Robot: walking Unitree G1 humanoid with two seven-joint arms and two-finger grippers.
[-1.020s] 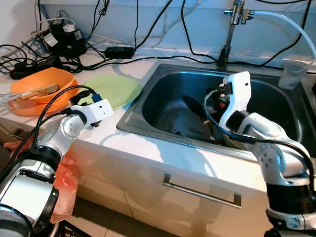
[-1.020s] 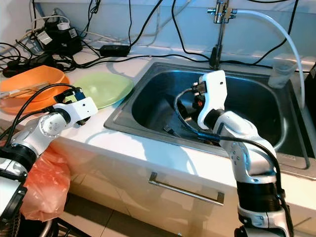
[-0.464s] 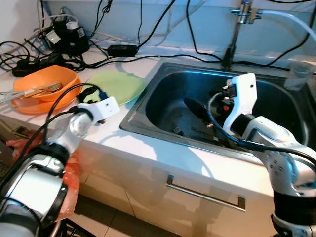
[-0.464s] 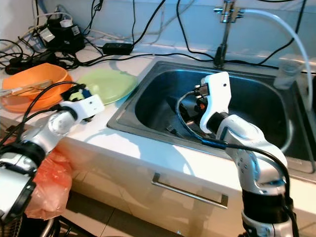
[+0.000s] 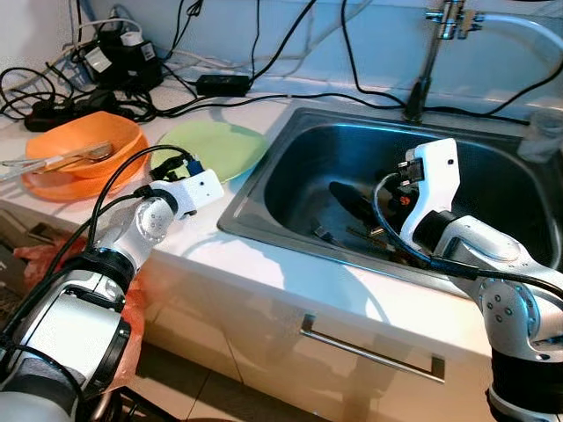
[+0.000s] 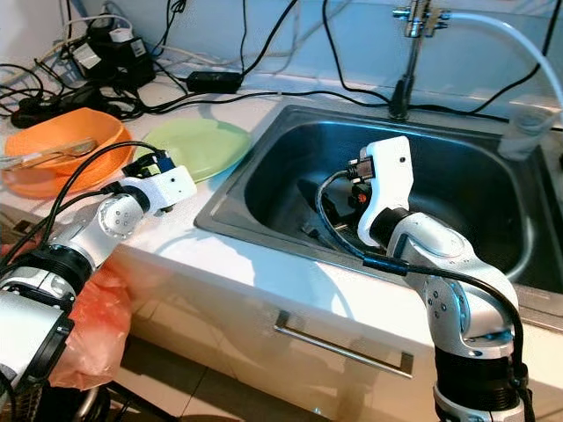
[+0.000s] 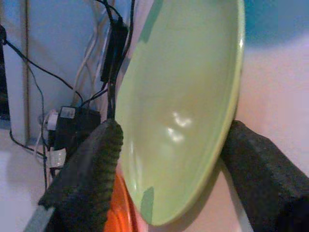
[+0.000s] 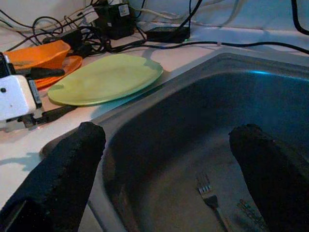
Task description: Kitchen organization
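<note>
A pale green plate (image 5: pixel 215 149) lies flat on the white counter, just left of the steel sink (image 5: pixel 264 189). My left gripper (image 7: pixel 176 140) is open at the plate's near rim, with one finger (image 7: pixel 96 159) on each side of the plate (image 7: pixel 183 96). My right gripper (image 8: pixel 169 159) is open and hangs over the sink, above a fork (image 8: pixel 207 191) on the bottom. A black utensil (image 5: pixel 352 198) and other cutlery also lie in the basin.
An orange bowl (image 5: pixel 75 149) holding utensils sits on an orange plate at the far left. Cables and power adapters (image 5: pixel 114 61) crowd the back of the counter. A faucet (image 5: pixel 431 53) and a clear cup (image 5: pixel 545 132) stand behind the sink. A drawer handle (image 5: pixel 369 352) is below.
The head camera has shifted a little. My left gripper has edged closer to the green plate. The right gripper stays above the sink.
</note>
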